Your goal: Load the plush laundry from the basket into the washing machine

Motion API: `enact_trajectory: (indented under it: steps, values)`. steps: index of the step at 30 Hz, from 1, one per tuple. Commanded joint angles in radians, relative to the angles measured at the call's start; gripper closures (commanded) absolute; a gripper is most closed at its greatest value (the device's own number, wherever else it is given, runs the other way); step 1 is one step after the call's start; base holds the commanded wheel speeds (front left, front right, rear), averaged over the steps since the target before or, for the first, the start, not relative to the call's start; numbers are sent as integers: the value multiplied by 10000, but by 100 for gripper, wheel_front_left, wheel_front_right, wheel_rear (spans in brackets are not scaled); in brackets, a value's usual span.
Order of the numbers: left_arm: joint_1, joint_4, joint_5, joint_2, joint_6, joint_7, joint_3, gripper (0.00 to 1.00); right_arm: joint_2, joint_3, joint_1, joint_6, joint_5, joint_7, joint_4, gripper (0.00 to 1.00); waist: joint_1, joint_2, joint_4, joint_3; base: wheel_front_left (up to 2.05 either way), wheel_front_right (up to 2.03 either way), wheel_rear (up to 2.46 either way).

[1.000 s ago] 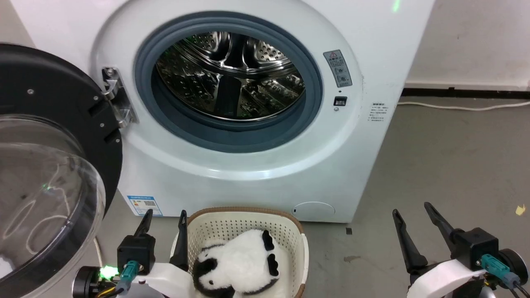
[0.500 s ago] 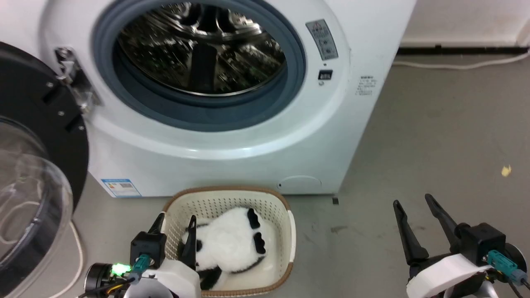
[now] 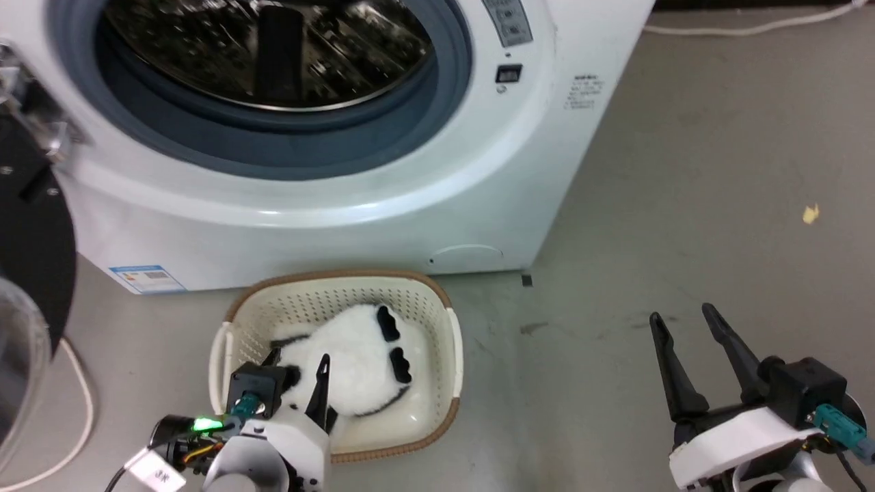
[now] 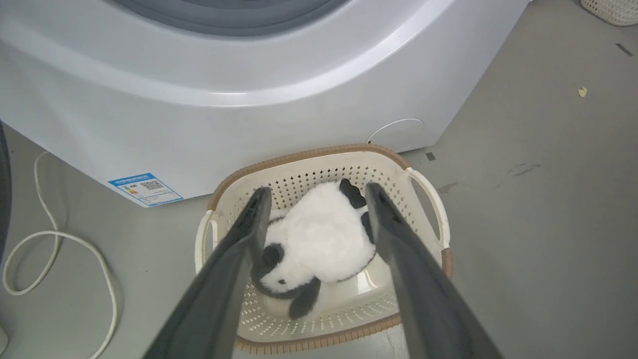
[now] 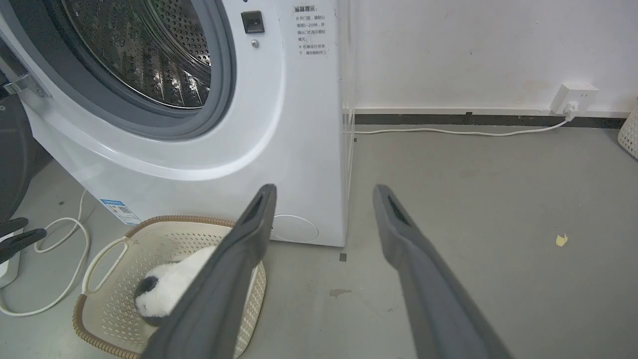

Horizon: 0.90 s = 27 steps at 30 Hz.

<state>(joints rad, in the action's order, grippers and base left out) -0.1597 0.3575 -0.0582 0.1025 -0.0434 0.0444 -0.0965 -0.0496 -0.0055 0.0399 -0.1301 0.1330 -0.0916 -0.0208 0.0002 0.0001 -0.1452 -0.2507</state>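
L tool is spread wide w/ nothing gripped. It hangs over the near end of the basket, tips pointing fwd toward the washing machine. The plush laundry lies inside the basket, right under and just ahead of the L tool's tips. In left wrist view its white body shows btwn the two fingers, w/ the black-patched head nr the tool's left finger and two black limbs at the far end nr the right finger. Can't tell if a fingertip touches the fur.

The basket sits on the floor, just in front of the machine's base. The washer's opening is above and beyond the L tool: grey door seal around the steel drum. The door is swung open, off to the tool's left. A blue label sits low on the machine front, fwd-left of the L tool. A white cable loops on the floor to its left.

R tool is also wide open and empty, well apart to the right of the basket, over bare floor, fingers pointing fwd. From the R tool, basket & plush are down to its left and the machine's front corner is ahead-left. A small yellow scrap lies fwd-right of it. Far ahead, in right wrist view, is a wall socket.
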Motion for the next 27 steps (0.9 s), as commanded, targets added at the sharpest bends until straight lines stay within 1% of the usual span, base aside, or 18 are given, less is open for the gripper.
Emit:
enact_trajectory:
  steps: [1, 4, 11, 15, 16, 18, 19, 20, 27]
  values:
    - [-232, 213, -70, 81, -54, -25, -81, 0, -2, 23, 197, -2, 102, -107, -5, 0, -2, -1, -138, -189, 0, 0, 0]
    - [-582, 798, -93, 231, -104, -195, -254, 0, -3, 94, 308, -3, 252, -190, -29, 0, -2, -1, -334, -561, 0, 0, 0]
    - [-1175, 1553, -142, 514, -177, -391, -506, 0, -3, 223, 500, -3, 496, -315, -30, 0, -2, -1, -617, -1172, 0, 0, 0]
    - [-1679, 2184, -251, 821, -233, -613, -647, 0, -3, 308, 655, -3, 758, -419, -45, 0, -2, -1, -862, -1674, 0, 0, 0]
    - [-1679, 2184, -251, 821, -233, -613, -647, 0, -3, 308, 655, -3, 758, -419, -45, 0, -2, -1, -862, -1674, 0, 0, 0]
    - [-1990, 2544, -326, 1027, -265, -740, -725, 0, -3, 328, 755, -3, 931, -481, -46, 0, -2, -1, -1014, -1975, 0, 0, 0]
    - [-1990, 2544, -326, 1027, -265, -740, -725, 0, -3, 328, 755, -3, 931, -481, -46, 0, -2, -1, -1014, -1975, 0, 0, 0]
    - [-2182, 2815, -290, 1174, -286, -894, -853, 0, -3, 349, 816, -3, 1036, -523, -58, 0, -2, -1, -1115, -2162, 0, 0, 0]
    - [-2789, 3490, -352, 1512, -340, -1123, -1071, 0, -4, 428, 1001, -4, 1324, -648, -90, 0, -2, -1, -1413, -2725, 0, 0, 0]
